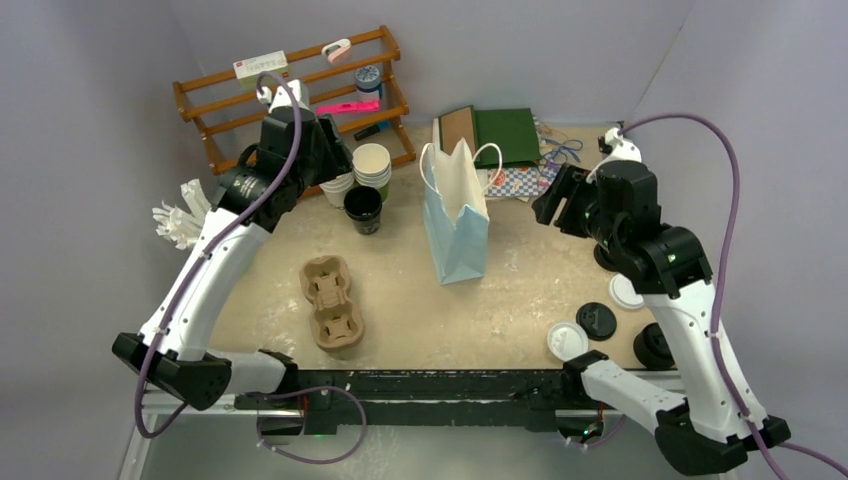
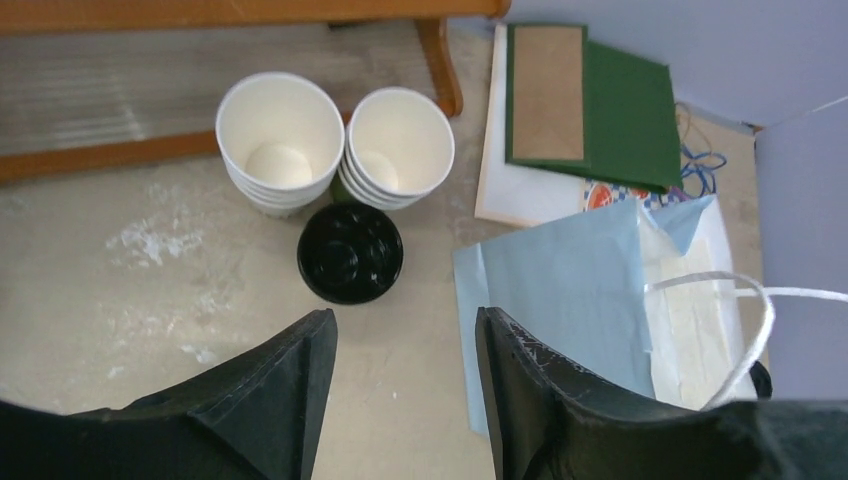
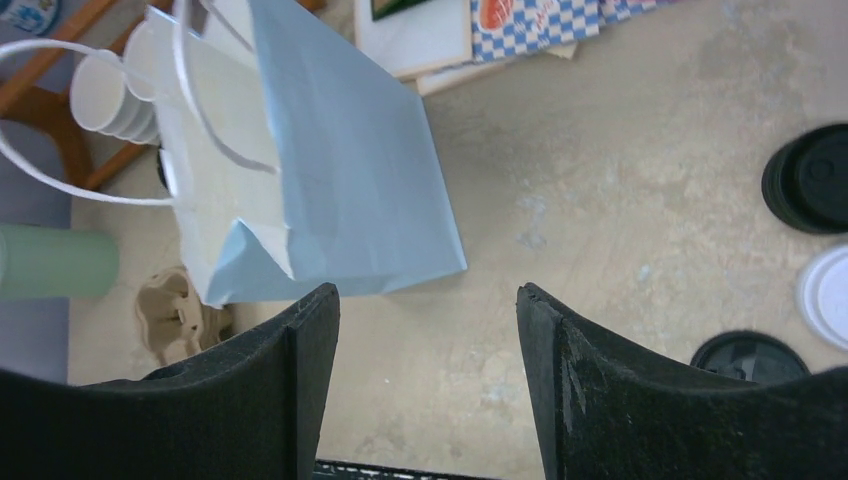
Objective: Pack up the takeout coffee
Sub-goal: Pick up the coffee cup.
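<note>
No lidded takeout coffee is in view. A black paper cup (image 1: 363, 208) (image 2: 350, 252) stands open-topped in front of two stacks of lidless cream cups (image 1: 371, 165) (image 2: 398, 145). My left gripper (image 1: 335, 152) (image 2: 405, 315) hovers above and just short of the black cup, open and empty. A light blue paper bag (image 1: 455, 215) (image 3: 330, 170) stands upright in the middle. A brown pulp cup carrier (image 1: 330, 303) (image 3: 175, 310) lies at the front left. My right gripper (image 1: 552, 205) (image 3: 428, 290) hangs open and empty to the right of the bag.
Loose black lids (image 1: 597, 320) (image 3: 810, 180) and white lids (image 1: 567, 340) (image 3: 825, 295) lie at the front right. A wooden rack (image 1: 300, 90) lines the back left. A green folder (image 1: 505, 135) and checkered paper (image 1: 520, 182) lie behind the bag.
</note>
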